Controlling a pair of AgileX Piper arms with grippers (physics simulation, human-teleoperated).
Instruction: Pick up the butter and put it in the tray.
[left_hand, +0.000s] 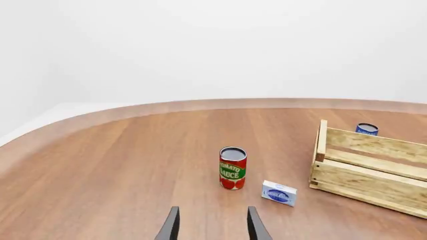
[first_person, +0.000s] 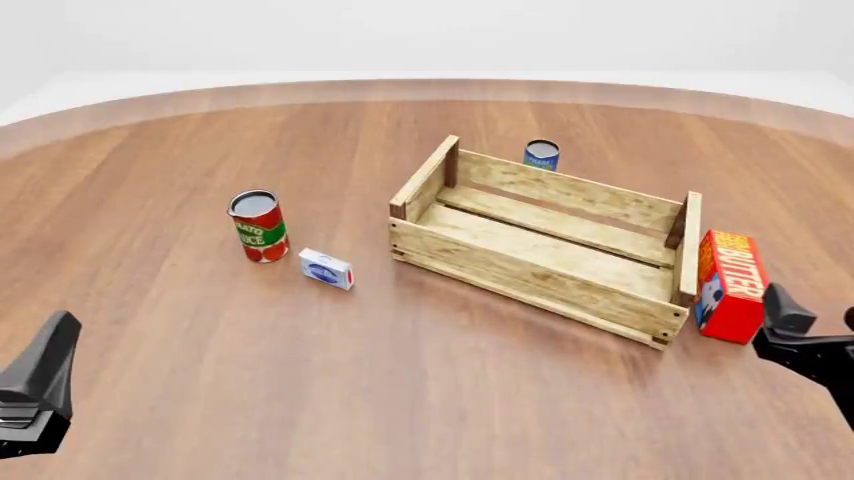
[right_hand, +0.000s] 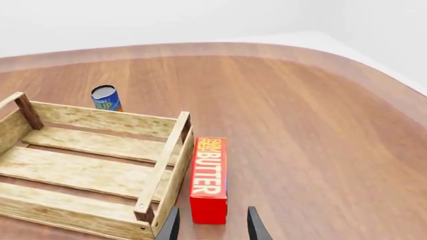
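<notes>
The butter (first_person: 730, 285) is a red carton standing on the table just outside the right end of the tray (first_person: 534, 275), a light wooden slatted crate with nothing in it. My right gripper (first_person: 801, 335) sits a little nearer than the butter and is open. In the right wrist view the butter (right_hand: 209, 180) lies straight ahead of the right gripper (right_hand: 212, 232), beside the tray (right_hand: 100, 120) wall, and the fingers do not touch it. My left gripper (first_person: 34, 395) is at the near left, far from both. The left wrist view shows the left gripper (left_hand: 213, 230) open and holding nothing.
A tomato sauce can (first_person: 258, 226) and a small blue-white box (first_person: 326, 268) stand left of the tray. A blue can (first_person: 541, 154) stands behind the tray's far wall. The round table's edge (first_person: 427, 88) curves along the back.
</notes>
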